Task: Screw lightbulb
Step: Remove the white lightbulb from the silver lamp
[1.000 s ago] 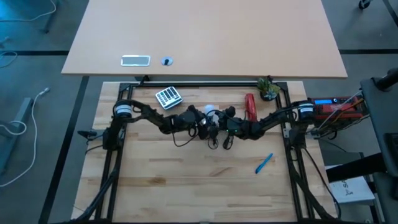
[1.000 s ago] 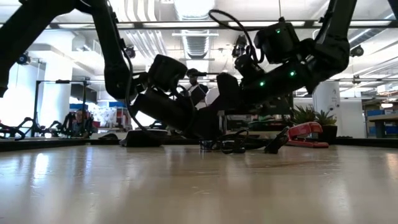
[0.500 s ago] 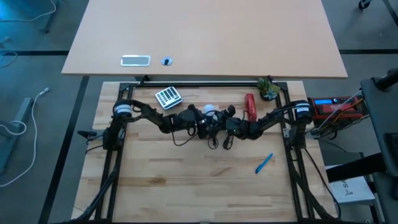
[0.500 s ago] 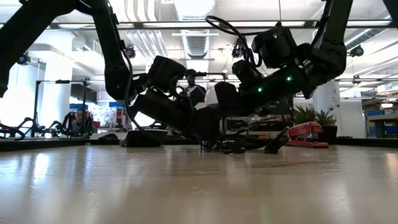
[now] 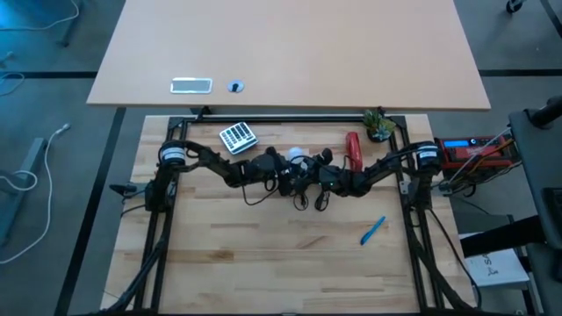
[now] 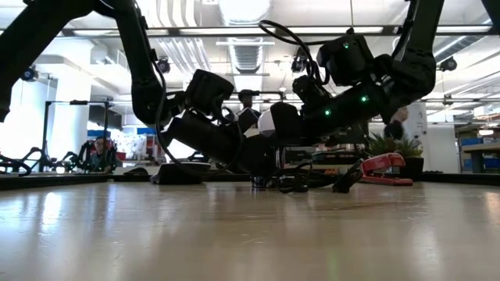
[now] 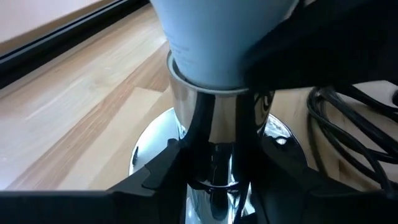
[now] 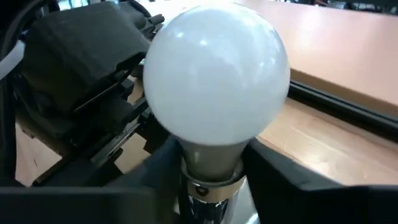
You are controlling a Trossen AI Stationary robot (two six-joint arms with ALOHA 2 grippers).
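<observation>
The lightbulb (image 8: pixel 217 74), a frosted white globe on a grey neck, stands upright in the round shiny silver socket (image 7: pixel 211 124) at the middle of the table's far part (image 5: pixel 296 157). My left gripper (image 7: pixel 214 177) comes from the table's left and is shut on the socket. My right gripper (image 8: pixel 211 171) comes from the right and is shut on the bulb. The socket's wide base (image 7: pixel 149 149) rests on the wood. In the low view the globe (image 6: pixel 266 122) shows between the two wrists. My left gripper pinches the socket's shiny barrel (image 7: pixel 214 143) between its two fingers (image 7: pixel 168 168), low down just above the flared base. The fingers come about level from the table's left. The socket stands upright with its base on the table. My right gripper pinches the lightbulb's grey neck (image 8: pixel 210 155) between its two fingers (image 8: pixel 163 158), just under the globe and above the socket's rim (image 8: pixel 208 190). The fingers come slanting from the table's right. The bulb stands upright with its screw end in the socket.
The socket's black cord (image 5: pixel 303 197) loops on the table just near of the grippers. A red stapler (image 5: pixel 353 151) and a small plant (image 5: pixel 378 125) stand to the right, a calculator (image 5: pixel 237 137) to the far left, and a blue pen (image 5: pixel 372 231) nearer right.
My right gripper has turned about its own axis at the bulb and its wrist has shifted a little toward the left. The white globe, in sight in the low view a second ago, still shows between the wrists. My left gripper and the socket have kept still.
</observation>
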